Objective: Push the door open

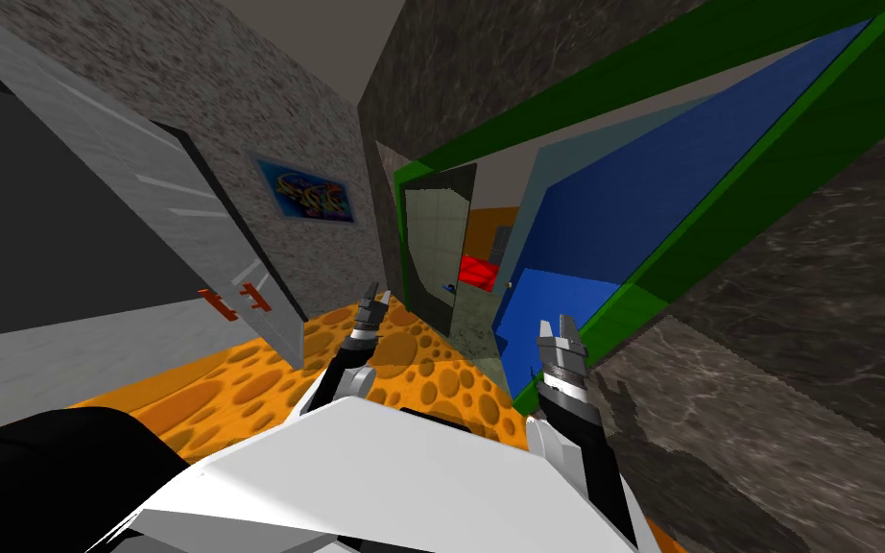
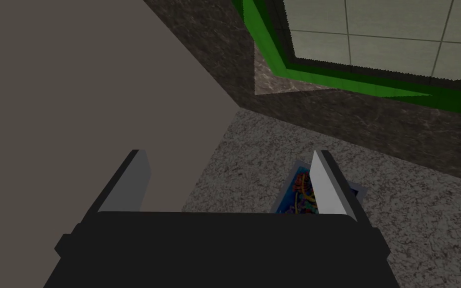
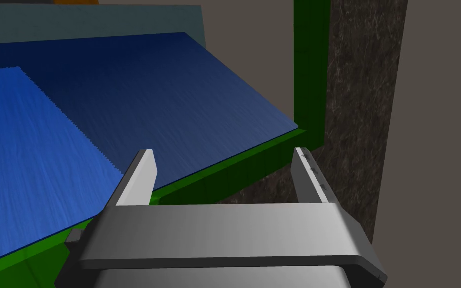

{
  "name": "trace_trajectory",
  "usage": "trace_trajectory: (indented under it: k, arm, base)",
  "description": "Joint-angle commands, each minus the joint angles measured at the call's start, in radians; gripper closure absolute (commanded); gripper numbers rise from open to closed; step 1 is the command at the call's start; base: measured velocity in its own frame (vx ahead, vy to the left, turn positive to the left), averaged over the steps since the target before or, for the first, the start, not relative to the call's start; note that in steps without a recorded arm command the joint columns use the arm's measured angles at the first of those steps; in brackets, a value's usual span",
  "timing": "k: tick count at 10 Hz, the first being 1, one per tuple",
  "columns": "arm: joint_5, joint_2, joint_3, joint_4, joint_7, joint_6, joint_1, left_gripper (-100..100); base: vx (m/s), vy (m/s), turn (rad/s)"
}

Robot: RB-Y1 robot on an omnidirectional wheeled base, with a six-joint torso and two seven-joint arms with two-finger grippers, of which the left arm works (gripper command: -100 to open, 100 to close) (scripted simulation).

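The blue door (image 1: 613, 206), seemingly partly ajar in its green frame (image 1: 719, 226), lies at one o'clock from my right gripper (image 1: 558, 324), whose fingers are spread and empty. I would press flat and steadily on the blue face near its free edge. My left gripper (image 1: 376, 296), at eleven o'clock, is likewise released. Around me are an orange spotted floor (image 1: 431, 374), a dark marbled wall (image 1: 767, 384), and a colourful picture (image 1: 304, 192) at ten o'clock.

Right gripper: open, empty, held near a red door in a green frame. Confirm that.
Not quite: the door is blue, not red, as the right wrist view shows. The right gripper is open and empty near it, and the frame is green.
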Motion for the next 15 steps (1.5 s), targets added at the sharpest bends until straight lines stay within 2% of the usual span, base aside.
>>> trace_trajectory:
  k: [1,9,10,15]
  arm:
    - [0.001,0.008,-0.002,0.03,0.007,-0.006,-0.004,-100]
    - [-0.008,0.024,-0.034,0.212,0.019,-0.039,-0.052,-100]
    - [-0.008,0.024,-0.034,0.215,0.019,-0.039,-0.052,-100]
    - [-0.014,0.031,-0.056,0.349,0.029,-0.064,-0.086,-100]
  base:
    - [0.1,0.03,-0.055]
    - [0.096,0.038,-0.064]
    - [0.058,0.026,-0.022]
    - [0.075,0.04,-0.069]
